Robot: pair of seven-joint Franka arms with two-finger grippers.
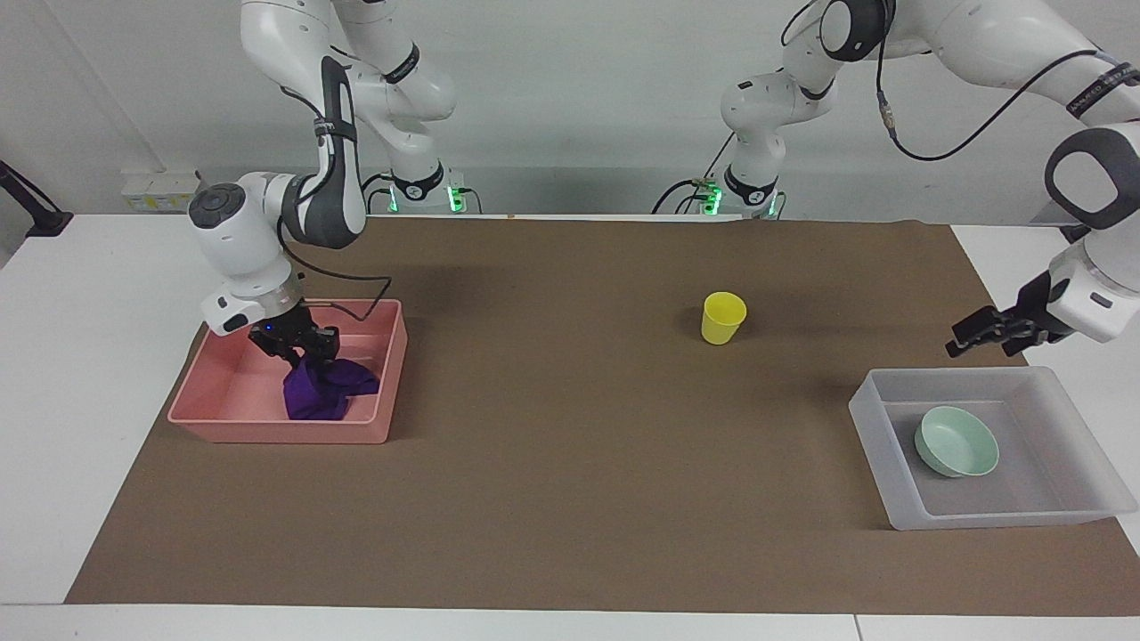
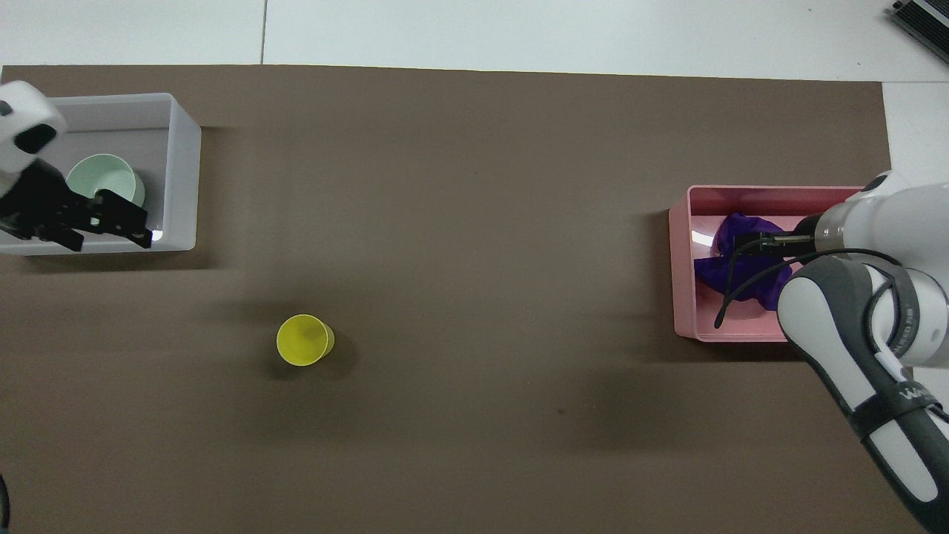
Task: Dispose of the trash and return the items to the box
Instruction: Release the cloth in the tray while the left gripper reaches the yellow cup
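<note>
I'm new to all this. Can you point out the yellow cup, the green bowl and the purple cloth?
yellow cup (image 1: 722, 319), facing view, its side wall.
green bowl (image 1: 956, 441), facing view, its inside.
purple cloth (image 1: 322, 392), facing view, its bunched middle.

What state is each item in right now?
Purple cloth: bunched in the pink bin, right gripper on it.
Green bowl: upright in the clear box, released.
Yellow cup: upright on the mat.
Left gripper: open, empty, raised.
</note>
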